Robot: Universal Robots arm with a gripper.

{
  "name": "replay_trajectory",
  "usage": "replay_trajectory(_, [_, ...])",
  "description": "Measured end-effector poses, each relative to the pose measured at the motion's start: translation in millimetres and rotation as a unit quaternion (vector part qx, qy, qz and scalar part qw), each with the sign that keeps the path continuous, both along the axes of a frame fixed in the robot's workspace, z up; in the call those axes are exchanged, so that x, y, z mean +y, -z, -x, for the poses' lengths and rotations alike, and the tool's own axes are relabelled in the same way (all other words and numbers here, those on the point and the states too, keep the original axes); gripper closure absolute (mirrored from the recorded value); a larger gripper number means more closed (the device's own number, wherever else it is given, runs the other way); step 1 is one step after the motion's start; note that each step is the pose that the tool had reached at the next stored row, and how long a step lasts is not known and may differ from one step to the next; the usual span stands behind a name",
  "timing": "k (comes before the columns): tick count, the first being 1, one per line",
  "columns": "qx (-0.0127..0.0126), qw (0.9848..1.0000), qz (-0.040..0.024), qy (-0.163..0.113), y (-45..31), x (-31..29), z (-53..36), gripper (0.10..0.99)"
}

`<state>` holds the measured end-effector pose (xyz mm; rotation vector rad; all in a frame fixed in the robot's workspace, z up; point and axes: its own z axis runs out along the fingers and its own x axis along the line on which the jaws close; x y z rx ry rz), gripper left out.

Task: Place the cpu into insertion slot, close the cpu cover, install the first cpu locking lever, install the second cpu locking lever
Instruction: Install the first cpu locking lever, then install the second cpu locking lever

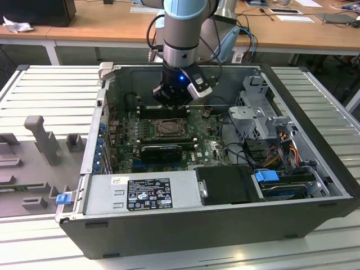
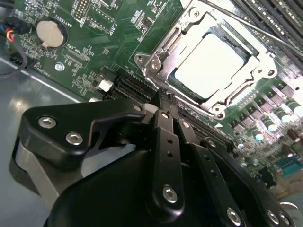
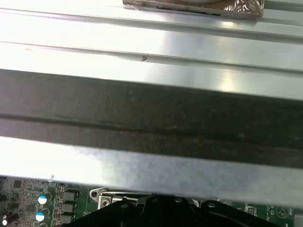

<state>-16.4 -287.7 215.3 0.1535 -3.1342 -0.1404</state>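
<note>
Gripper poised at socket edge; cpu seated, cover down.

The gripper point(image 2: 166, 101) is hanging just above the motherboard point(image 2: 94, 42), its fingers point(image 2: 163, 137) drawn narrow together and carrying nothing. The cpu point(image 2: 208, 64) is lying flat in the insertion slot point(image 1: 169, 129), with the cpu cover point(image 2: 165, 42) appearing closed around it. In the second wrist view the socket is lying directly ahead of the fingertips, just beyond them, and a thin lever wire point(image 2: 255, 28) is crossing its far side.
</note>
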Motion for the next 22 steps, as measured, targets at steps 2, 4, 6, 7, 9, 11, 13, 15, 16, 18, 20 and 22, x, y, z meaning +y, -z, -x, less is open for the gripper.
replay_trajectory(2, [0.0000,1.0000,0.0001,0.000,-0.1,-0.8,0.0,0.980])
replay_trajectory(4, [0.0000,1.0000,0.0001,0.000,-0.1,-2.1,0.0,0.980])
replay_trajectory(6, [0.0000,1.0000,0.0001,0.000,0.0,-2.9,0.0,0.980])
replay_trajectory(7, [0.0000,1.0000,0.0001,0.000,-0.1,-3.1,0.0,0.980])
replay_trajectory(9, [0.0000,1.0000,0.0001,0.000,-0.1,-3.7,0.0,0.980])
replay_trajectory(11, [0.0000,1.0000,0.0001,0.000,0.0,-4.3,0.0,0.980])
replay_trajectory(13, [0.0000,1.0000,0.0001,0.000,-0.1,-4.9,0.0,0.980])
replay_trajectory(15, [0.0000,1.0000,0.0001,0.000,-0.1,-5.9,0.0,0.980])
replay_trajectory(16, [0.0000,1.0000,-0.0001,0.000,-0.1,-6.4,0.0,0.980])
replay_trajectory(18, [0.0000,1.0000,0.0000,0.000,-3.5,-6.6,0.0,0.980])
replay_trajectory(20, [0.0000,1.0000,-0.0001,0.000,-7.4,-7.0,0.0,0.980])
replay_trajectory(22, [-0.0001,1.0000,-0.0002,0.000,-7.6,-7.4,0.0,0.980])
